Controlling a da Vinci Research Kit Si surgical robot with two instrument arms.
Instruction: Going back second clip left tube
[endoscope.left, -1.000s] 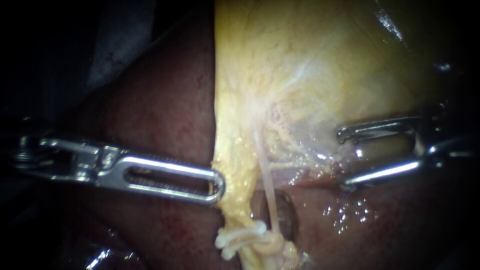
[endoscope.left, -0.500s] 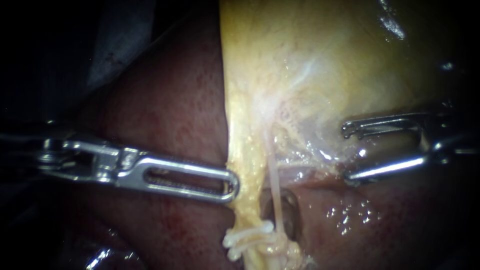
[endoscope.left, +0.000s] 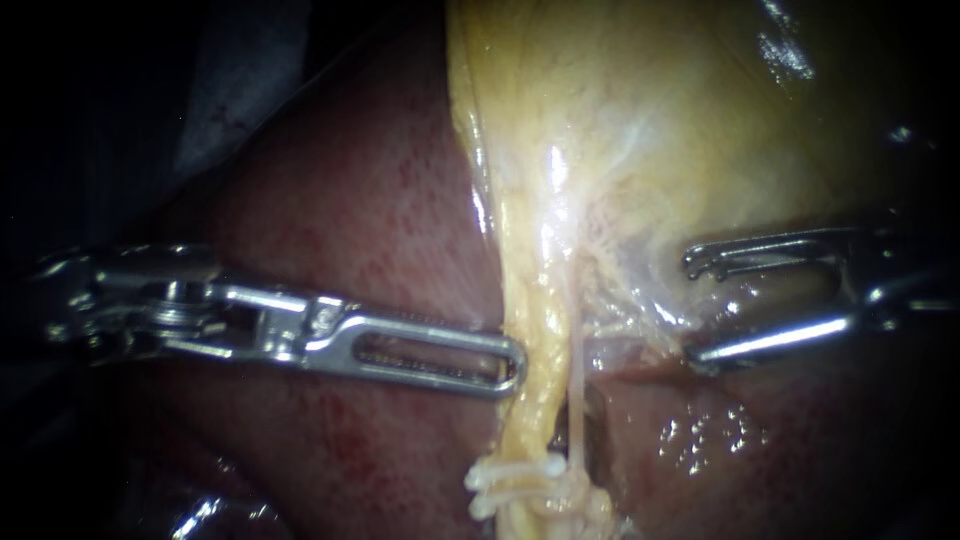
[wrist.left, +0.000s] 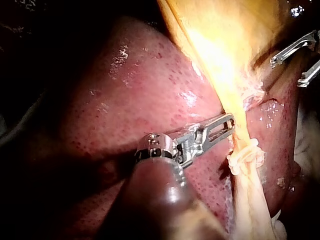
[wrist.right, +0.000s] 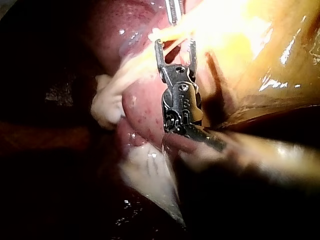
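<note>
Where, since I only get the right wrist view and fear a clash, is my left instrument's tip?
Observer: The endoscope view shows the silver, slotted-jawed left instrument with its tip against the yellow tissue strand, on the far side from your right instrument.
Operator: Its jaws?
Observer: Shut, lying together.
Operator: Any clip on the thin pale tube?
Observer: None shows on it in the endoscope view.
</note>
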